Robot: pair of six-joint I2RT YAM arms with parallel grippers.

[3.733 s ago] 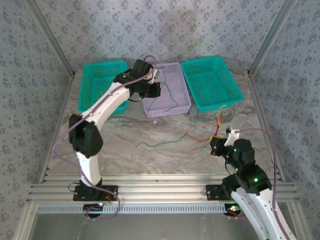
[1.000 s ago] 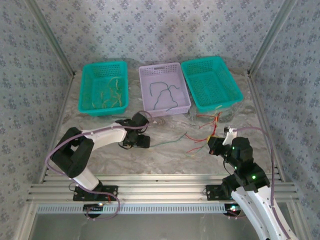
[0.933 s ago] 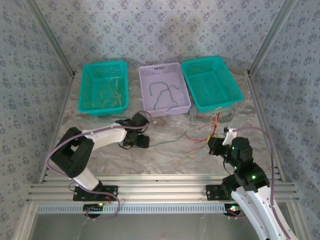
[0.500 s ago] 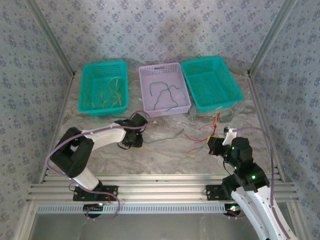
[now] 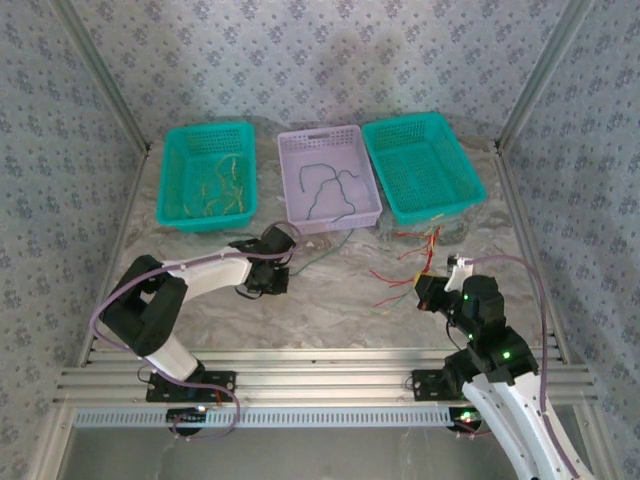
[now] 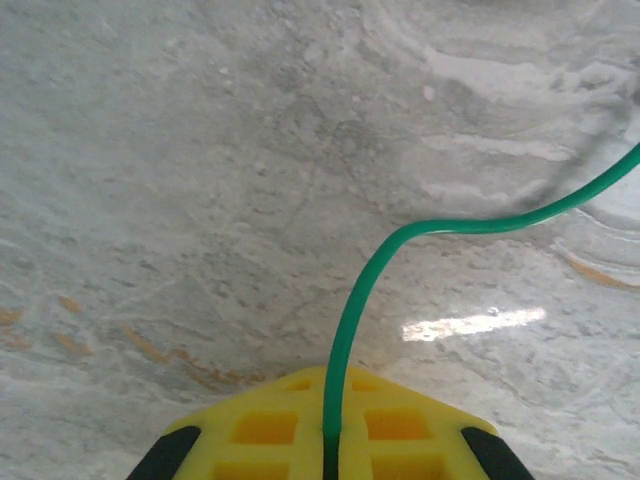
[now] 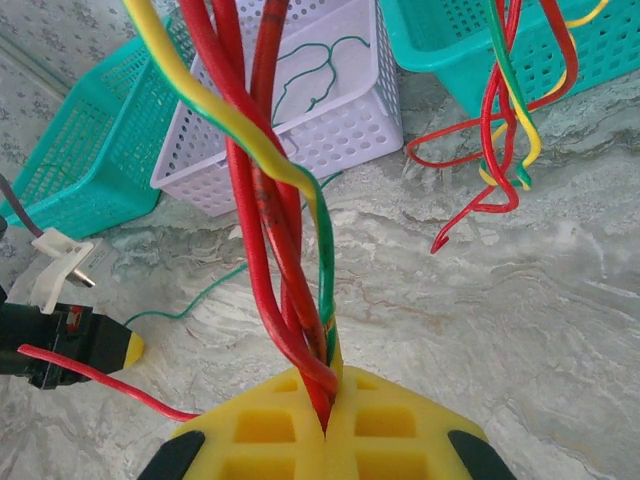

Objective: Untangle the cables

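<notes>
Green cable: one end nipped between the yellow pads. It arcs up and off to the right over the marble table.
Tangle: red, yellow and green strands twisted together. Loose loops lie on the table near the right teal basket.
Left gripper: closed on the green cable, low over the table.
Right gripper: clamped on the foot of the twist, acting as an anchor.
Step, my reading: lift the green cable, now clear of the tangle, into the lilac basket, where other green ones lie.
Doing it well: lift slowly and keep the cable away from the tangle. Hold the right side firm.
</notes>
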